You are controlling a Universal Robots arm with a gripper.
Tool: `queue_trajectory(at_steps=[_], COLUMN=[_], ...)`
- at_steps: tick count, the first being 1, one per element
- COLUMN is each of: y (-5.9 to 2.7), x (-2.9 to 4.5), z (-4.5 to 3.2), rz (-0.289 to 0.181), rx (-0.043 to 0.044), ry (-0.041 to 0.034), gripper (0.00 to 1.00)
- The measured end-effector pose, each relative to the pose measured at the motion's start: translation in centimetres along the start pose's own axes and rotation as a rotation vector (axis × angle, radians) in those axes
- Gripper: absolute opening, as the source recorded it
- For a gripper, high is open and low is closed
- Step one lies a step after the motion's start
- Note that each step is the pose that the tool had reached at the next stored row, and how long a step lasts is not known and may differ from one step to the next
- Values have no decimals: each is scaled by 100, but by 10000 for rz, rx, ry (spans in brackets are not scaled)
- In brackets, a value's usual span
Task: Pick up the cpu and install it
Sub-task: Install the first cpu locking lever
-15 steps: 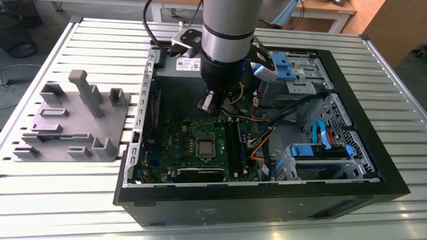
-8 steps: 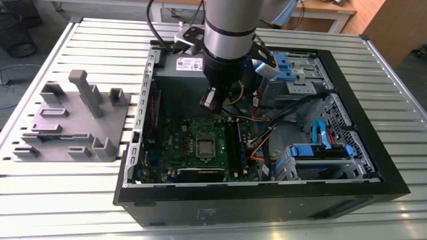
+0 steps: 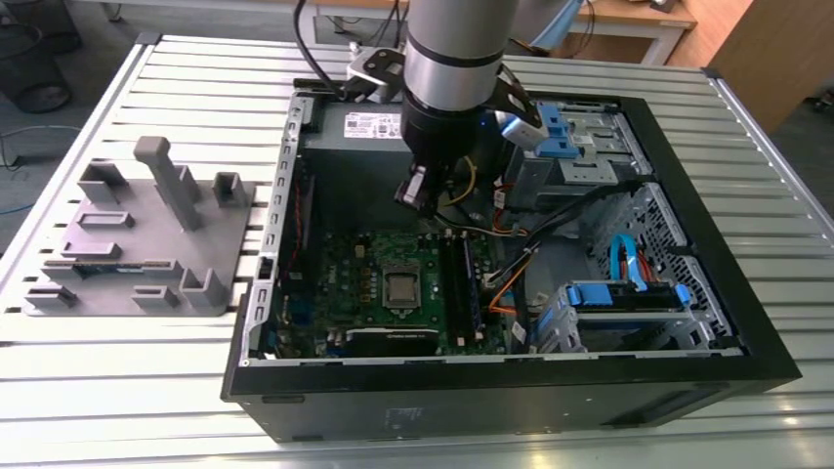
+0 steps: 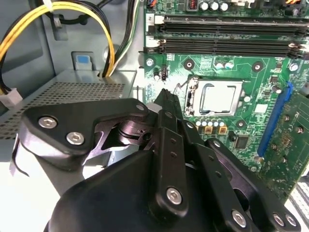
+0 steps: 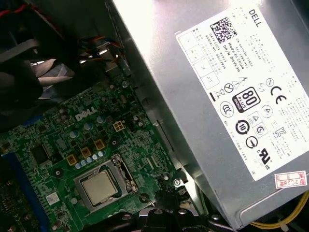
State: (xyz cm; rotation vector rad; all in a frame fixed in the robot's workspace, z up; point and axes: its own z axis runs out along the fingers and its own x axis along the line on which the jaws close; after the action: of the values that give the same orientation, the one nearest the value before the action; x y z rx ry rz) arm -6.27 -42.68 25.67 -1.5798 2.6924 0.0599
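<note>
Arm's hanging down into the open pc case (image 3: 729,293). The gripper (image 3: 417,198) is over the edge of the green motherboard, short of the socket (image 4: 215,97) and off toward the power supply (image 3: 371,125). It's above board level and not touching anything, as far as I can see.

In the second wrist view the gripper (image 4: 165,94) looks pinched shut, tips together, w/ nothing between them. So it's empty, I reckon.

The cpu (image 4: 219,96) is lying flat in the socket on the green motherboard (image 4: 270,72), silver top up and square to the frame. It shows the same in the first wrist view (image 5: 99,186) and as a pale square in the exterior view (image 3: 401,286). It looks placed rather than waiting for pickup. Can't tell if the retaining frame is clamped down.

The grey tray (image 3: 144,244) sits outside the case, well away from the socket, on the exterior view's left.

Doing this bit well, imo: any move near the socket should be straight up/down, no sideways drag, since a nudge could skew the chip on its contacts. Yellow/black cables (image 4: 104,34) loop beside the power supply, on the gripper's side of the socket, so mind them. Check the chip's edges are level w/ the frame all round.
</note>
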Motion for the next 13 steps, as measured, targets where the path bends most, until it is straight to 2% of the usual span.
queue_trajectory(at_steps=[6, 13], y=[2, 3], x=[-8, -10], z=[39, 78], rz=[477, 1348], rx=[18, 54], ry=[-8, -21], gripper=[11, 11])
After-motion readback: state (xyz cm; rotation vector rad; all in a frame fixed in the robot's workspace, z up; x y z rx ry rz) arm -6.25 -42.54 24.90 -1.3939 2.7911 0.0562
